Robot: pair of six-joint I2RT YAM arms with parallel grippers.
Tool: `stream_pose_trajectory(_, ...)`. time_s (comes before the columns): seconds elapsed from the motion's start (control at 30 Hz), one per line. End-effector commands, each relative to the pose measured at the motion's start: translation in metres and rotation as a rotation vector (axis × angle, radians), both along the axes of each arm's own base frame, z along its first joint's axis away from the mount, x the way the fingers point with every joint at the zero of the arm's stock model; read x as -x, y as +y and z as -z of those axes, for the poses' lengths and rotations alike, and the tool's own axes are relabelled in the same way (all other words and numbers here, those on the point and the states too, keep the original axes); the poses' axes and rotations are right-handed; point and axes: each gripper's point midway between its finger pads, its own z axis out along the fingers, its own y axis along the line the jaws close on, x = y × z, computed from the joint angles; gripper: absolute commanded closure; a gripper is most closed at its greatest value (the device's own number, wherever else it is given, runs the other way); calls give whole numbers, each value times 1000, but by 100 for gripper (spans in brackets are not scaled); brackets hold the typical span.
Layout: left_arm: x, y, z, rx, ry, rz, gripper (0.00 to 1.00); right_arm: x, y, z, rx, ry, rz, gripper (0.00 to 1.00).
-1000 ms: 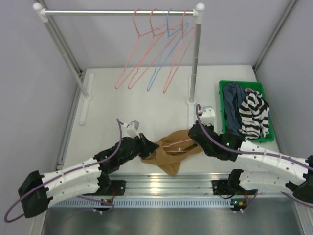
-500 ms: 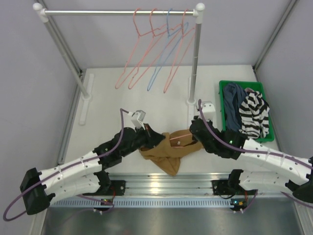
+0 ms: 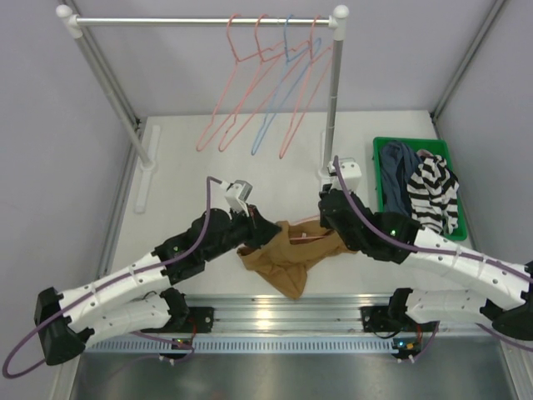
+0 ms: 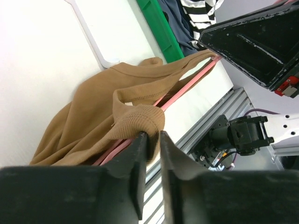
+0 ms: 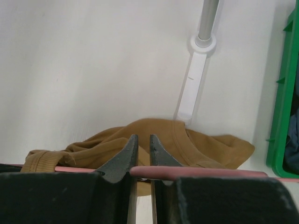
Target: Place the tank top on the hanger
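Observation:
The tan tank top (image 3: 287, 260) hangs bunched between my two grippers, just above the table near its front edge. A salmon-pink hanger (image 3: 305, 237) runs through it. My left gripper (image 3: 260, 231) is shut on a rolled edge of the tank top (image 4: 140, 119), with the hanger (image 4: 187, 88) passing beside it. My right gripper (image 3: 327, 223) is shut on the hanger's wire (image 5: 210, 173), and the tank top (image 5: 205, 147) drapes below it. In the left wrist view my left gripper (image 4: 153, 136) pinches fabric. In the right wrist view my right gripper (image 5: 141, 140) has its jaws nearly together.
A clothes rack (image 3: 200, 20) at the back carries several pink hangers (image 3: 241, 92) and one light blue hanger (image 3: 279, 100). Its right post foot (image 3: 327, 177) stands just behind the grippers. A green bin (image 3: 379, 179) at right holds striped (image 3: 433, 196) and dark blue (image 3: 398, 179) garments.
Both grippers have risen and moved away from the front edge, carrying the tank top and hanger with them. The left gripper has shifted right and farther back. The fabric now hangs more.

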Motion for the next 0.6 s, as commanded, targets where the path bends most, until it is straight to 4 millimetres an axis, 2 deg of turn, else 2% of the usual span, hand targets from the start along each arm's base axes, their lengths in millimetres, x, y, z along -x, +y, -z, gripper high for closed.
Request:
stream_pose_trajectory(0.0, -1, 4, -24, -1, -61, 5, 76, 0, 11, -31, -45, -53, -25, 100)
stream_pose_trajectory(0.03, 0, 6, -27, 2, -70, 8, 70, 0, 11, -33, -47, -56, -28, 100)
stream_pose_trajectory(0.13, 4, 7, -38, -7, -108, 44, 58, 1, 11, -36, -37, -60, -46, 100)
stream_pose_trajectory(0.2, 6, 8, -49, -23, -145, 63, 55, 2, 12, -37, -27, -59, -60, 100)
stream_pose_trajectory(0.27, 9, 10, -53, -58, -179, 95, 45, 4, 11, -39, -26, -64, -72, 100)
stream_pose_trajectory(0.3, 10, 10, -62, -57, -202, 106, 44, 5, 11, -38, -21, -63, -82, 100)
stream_pose_trajectory(0.4, 14, 12, -70, -107, -258, 159, 42, 8, 10, -41, -23, -67, -106, 100)
stream_pose_trajectory(0.47, 12, 16, -59, -203, -273, 180, 42, 9, 10, -44, -29, -73, -118, 100)
stream_pose_trajectory(0.57, 8, 16, -57, -288, -304, 211, 42, 12, 12, -45, -34, -72, -139, 100)
